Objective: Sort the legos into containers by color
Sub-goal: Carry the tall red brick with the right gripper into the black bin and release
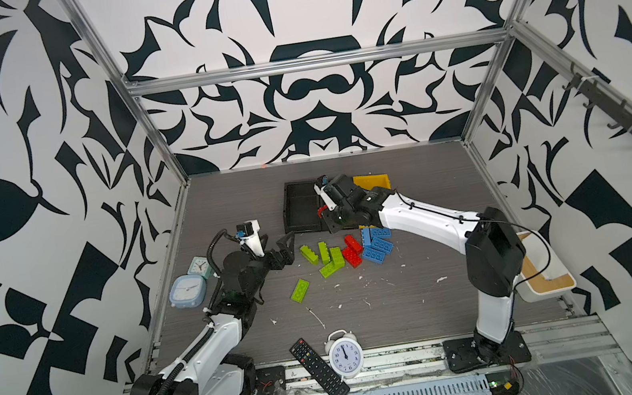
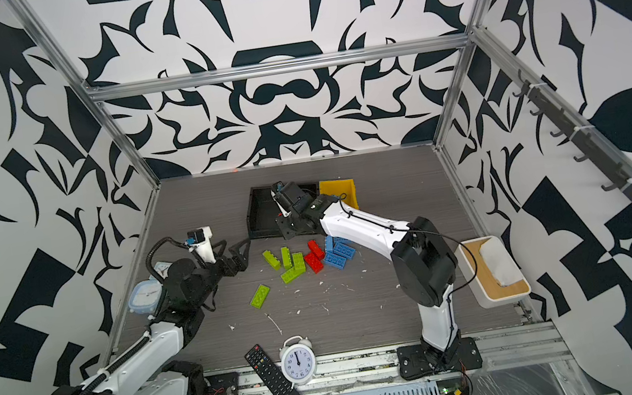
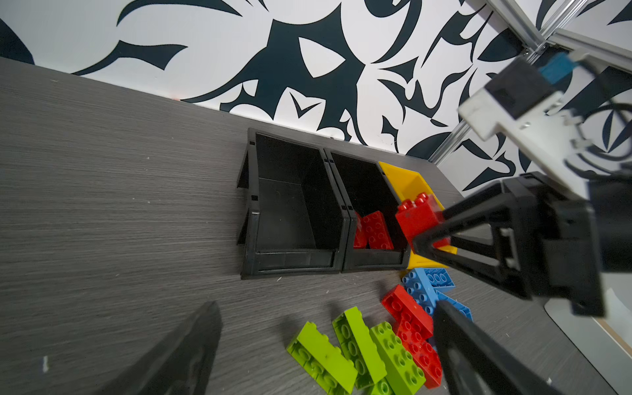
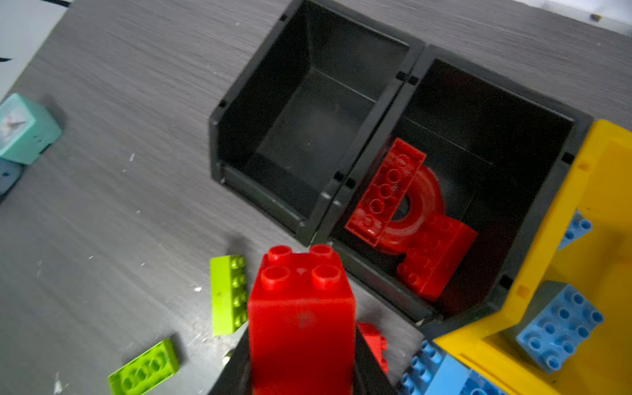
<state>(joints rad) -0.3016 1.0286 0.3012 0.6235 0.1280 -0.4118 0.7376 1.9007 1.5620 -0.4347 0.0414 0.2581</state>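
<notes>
By the middle bin (image 4: 485, 99), right gripper (image 4: 301, 369) pinches a red brick (image 4: 301, 307), left gripper (image 1: 289, 248) spread; early release could miss.

The walls (image 1: 316, 93) carry a black abstract leaf pattern on white. The tabletop (image 1: 406, 312) is grey with fine wood-grain striping. Two bins (image 3: 290, 205) are black, the third bin (image 4: 612, 164) bright yellow. Loose pieces: lime-green bricks (image 1: 300, 291), red bricks (image 1: 353, 243), blue bricks (image 1: 380, 245). The tall brick (image 4: 301, 307) and the arch piece (image 4: 427, 191) are red. The round clock (image 1: 345, 356) is white, the square clock (image 1: 188, 291) pale blue, the small clock (image 1: 200, 265) mint green. The tub (image 1: 550, 293) is white with a light wood rim.
</notes>
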